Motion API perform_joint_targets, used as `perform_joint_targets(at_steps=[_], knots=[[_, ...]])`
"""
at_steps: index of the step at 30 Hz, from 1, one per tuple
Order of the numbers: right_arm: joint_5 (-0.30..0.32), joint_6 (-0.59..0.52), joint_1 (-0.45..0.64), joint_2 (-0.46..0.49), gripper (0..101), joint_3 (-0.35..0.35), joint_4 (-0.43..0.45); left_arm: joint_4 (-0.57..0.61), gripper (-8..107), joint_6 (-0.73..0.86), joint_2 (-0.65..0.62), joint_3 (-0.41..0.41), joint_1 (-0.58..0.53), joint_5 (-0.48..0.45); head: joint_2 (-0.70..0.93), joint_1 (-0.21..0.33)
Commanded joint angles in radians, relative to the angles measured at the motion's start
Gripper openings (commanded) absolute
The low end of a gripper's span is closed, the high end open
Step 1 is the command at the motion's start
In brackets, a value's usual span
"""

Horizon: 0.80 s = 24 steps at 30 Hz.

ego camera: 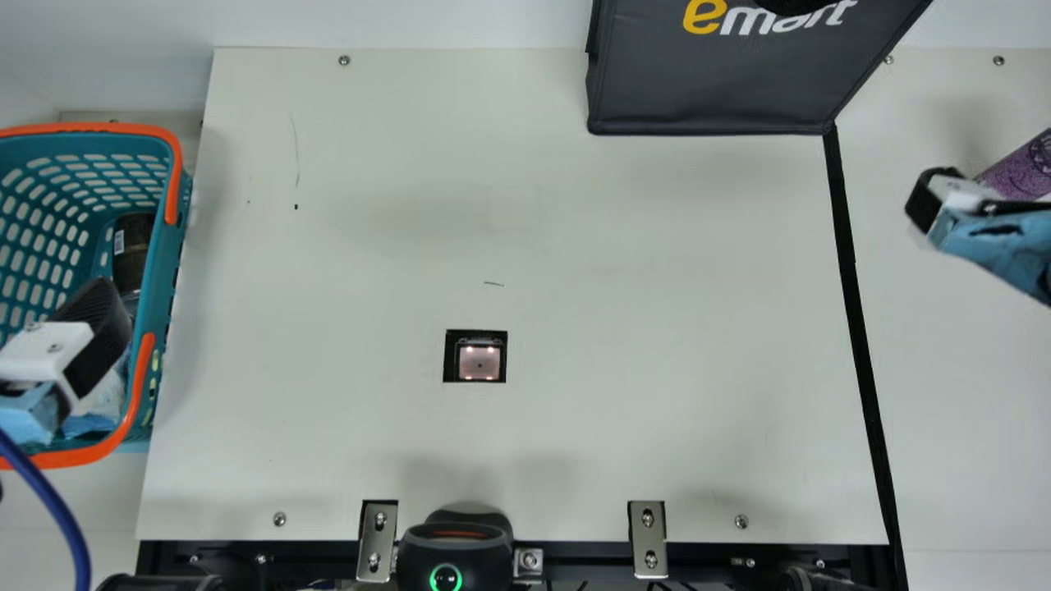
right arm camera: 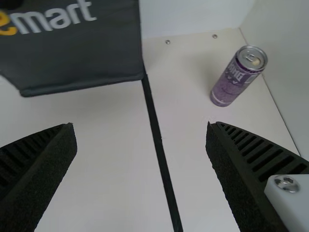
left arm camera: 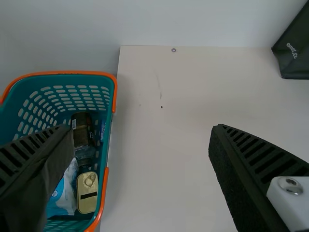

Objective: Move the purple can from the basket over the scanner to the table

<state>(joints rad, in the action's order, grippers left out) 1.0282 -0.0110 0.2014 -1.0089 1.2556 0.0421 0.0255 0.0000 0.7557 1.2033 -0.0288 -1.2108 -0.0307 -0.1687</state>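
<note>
The purple can [right arm camera: 236,77] stands upright on the desk [ego camera: 657,287], outside the black strip [ego camera: 845,213], just past your open right end effector [right arm camera: 140,126]; your left end effector [left arm camera: 140,129], also open, is well apart. Retreat looks due, skirting the can.

Over at the robot's left, just beside the tabletop [ego camera: 353,205], I see the basket [ego camera: 98,128]; inside, a bottle [left arm camera: 83,128] lies toward the back, with a tin [left arm camera: 87,193] nearer the front and a packet [left arm camera: 63,193] left of the tin. The scanner [ego camera: 479,362] sits in the tabletop, towards the front. Behind it, to the right, is a bag [ego camera: 706,90]. A strip [ego camera: 854,287] runs forward from the bag's corner, and right of that stands the can [right arm camera: 236,77].
</note>
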Motion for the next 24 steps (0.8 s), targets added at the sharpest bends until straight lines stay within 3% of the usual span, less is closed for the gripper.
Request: perform_joint_targets(at_steps=[1,13,24], knots=[[0.03,0.002,-0.036,0.046,95,-0.004,-0.003,0.0,90,0.0,0.0,0.0,0.0,0.0,0.003,0.03],[0.179,0.011,-0.206,0.256,95,-0.036,-0.027,0.0,90,0.0,0.0,0.0,0.0,0.0,0.003,0.03],[0.194,0.011,-0.216,0.27,95,-0.038,-0.034,0.0,90,0.0,0.0,0.0,0.0,0.0,0.003,0.03]])
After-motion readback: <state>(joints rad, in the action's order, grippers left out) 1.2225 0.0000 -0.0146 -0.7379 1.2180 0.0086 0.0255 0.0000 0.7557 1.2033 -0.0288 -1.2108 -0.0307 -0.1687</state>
